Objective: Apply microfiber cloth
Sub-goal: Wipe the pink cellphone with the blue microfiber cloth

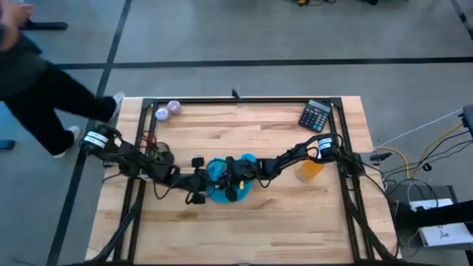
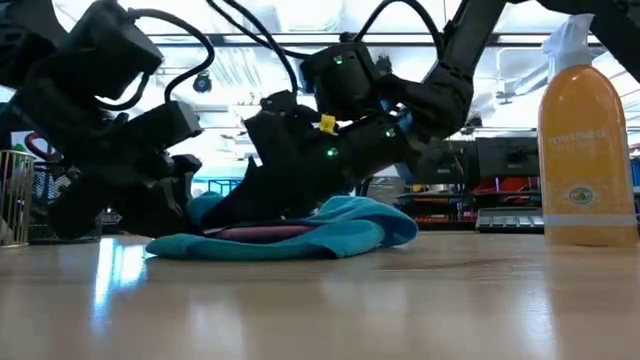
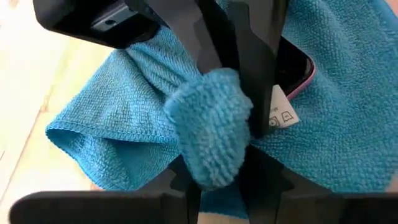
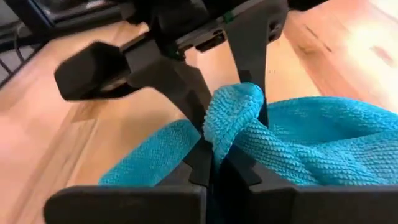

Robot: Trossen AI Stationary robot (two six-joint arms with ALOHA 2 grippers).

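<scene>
The teal-blue microfiber cloth (image 1: pixel 222 177) lies bunched at the table's middle, under a dark phone with a pink edge (image 3: pixel 300 70). In the low view the cloth (image 2: pixel 340 225) rests on the tabletop with the phone's edge (image 2: pixel 262 232) showing on top of it. My left gripper (image 3: pixel 217 134) comes in from the table's left and is shut on a bunch of the cloth. My right gripper (image 4: pixel 231 124) comes in from the table's right and is shut on another raised fold. Both meet over the cloth (image 1: pixel 225 181). My left gripper pinches a gathered, rounded bunch of the cloth (image 3: pixel 208 118) between its two fingers, several layers thick. A white care tag (image 3: pixel 280 113) shows beside the fingers. The rest of the cloth lies spread under the phone and on the table. My right gripper pinches a raised fold of the cloth (image 4: pixel 235 109) between its two fingers, slanting down from the table's right. The fold stands up between the fingers; the cloth below it (image 4: pixel 323 143) lies slack on the table.
An orange spray bottle (image 1: pixel 310 168) stands just right of the cloth, close to my right arm. A black calculator (image 1: pixel 316 114) lies at the far right, two pale purple balls (image 1: pixel 168 109) at the far left. A person stands beyond the table's far left corner.
</scene>
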